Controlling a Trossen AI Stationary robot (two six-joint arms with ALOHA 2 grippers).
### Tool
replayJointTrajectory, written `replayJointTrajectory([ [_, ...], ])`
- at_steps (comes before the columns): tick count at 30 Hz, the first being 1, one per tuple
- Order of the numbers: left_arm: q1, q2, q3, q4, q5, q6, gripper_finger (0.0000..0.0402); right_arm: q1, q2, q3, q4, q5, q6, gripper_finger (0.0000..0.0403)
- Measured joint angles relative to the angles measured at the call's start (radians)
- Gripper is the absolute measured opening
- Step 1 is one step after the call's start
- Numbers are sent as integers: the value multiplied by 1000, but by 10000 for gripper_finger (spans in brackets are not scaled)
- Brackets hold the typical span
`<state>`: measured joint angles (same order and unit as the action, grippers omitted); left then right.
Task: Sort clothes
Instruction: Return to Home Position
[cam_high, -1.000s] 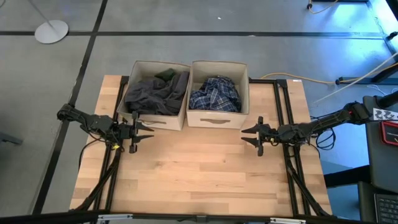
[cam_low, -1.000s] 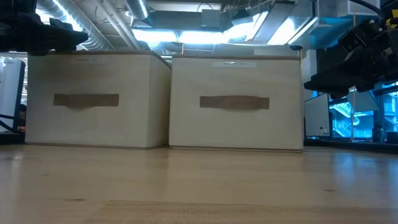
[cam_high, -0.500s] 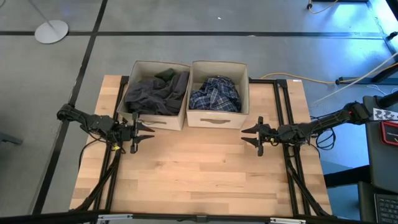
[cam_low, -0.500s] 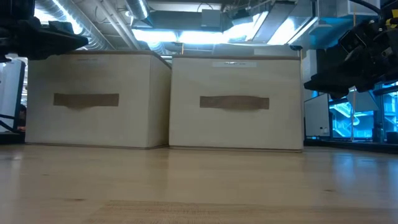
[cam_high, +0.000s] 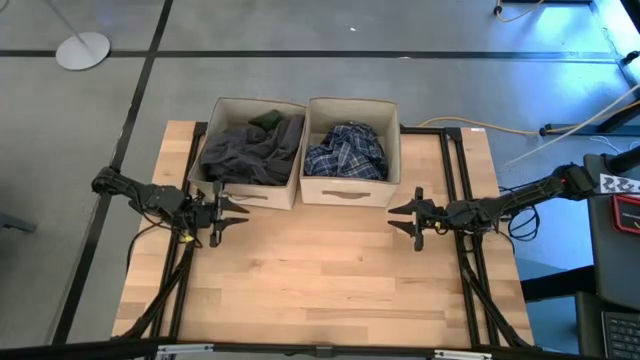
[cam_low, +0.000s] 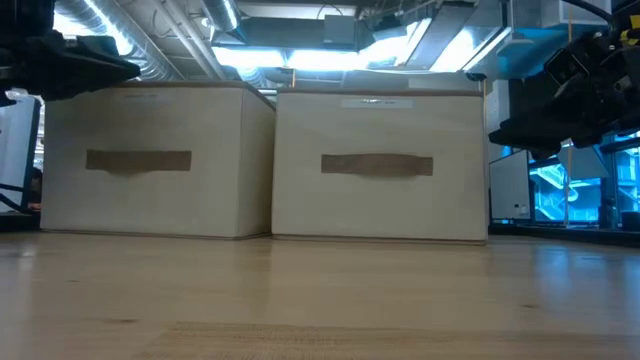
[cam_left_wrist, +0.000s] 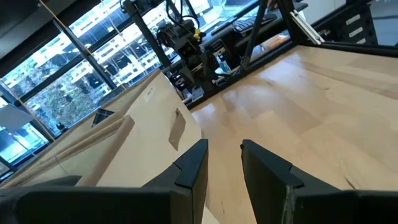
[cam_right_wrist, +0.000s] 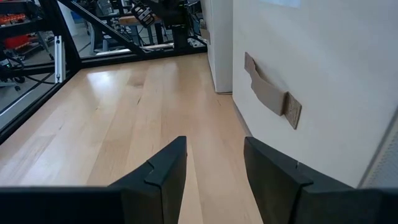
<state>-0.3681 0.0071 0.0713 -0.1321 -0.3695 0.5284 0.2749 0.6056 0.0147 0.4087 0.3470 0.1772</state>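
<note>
Two beige fabric boxes stand side by side at the table's far middle. The left box (cam_high: 213, 170) holds a dark grey garment (cam_high: 245, 152) with a bit of dark green garment (cam_high: 265, 121) at its far edge. The right box (cam_high: 312, 185) holds a blue-and-white plaid garment (cam_high: 346, 151). No white garment shows. My left gripper (cam_high: 238, 212) is open and empty, just in front of the left box's near left corner. My right gripper (cam_high: 398, 217) is open and empty, in front of the right box's near right corner.
Bare wooden table (cam_high: 320, 280) lies in front of the boxes, between and near of both grippers. Each box has a flat fabric handle on its near wall (cam_low: 139, 160) (cam_low: 377, 165). Black frame rails (cam_high: 455, 170) run along the table's sides.
</note>
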Motion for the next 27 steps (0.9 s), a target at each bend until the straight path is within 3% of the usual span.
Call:
replayJointTrajectory([
  [27,1,0,1,-15,0,23,88,0,0,0,0,0,0,163],
])
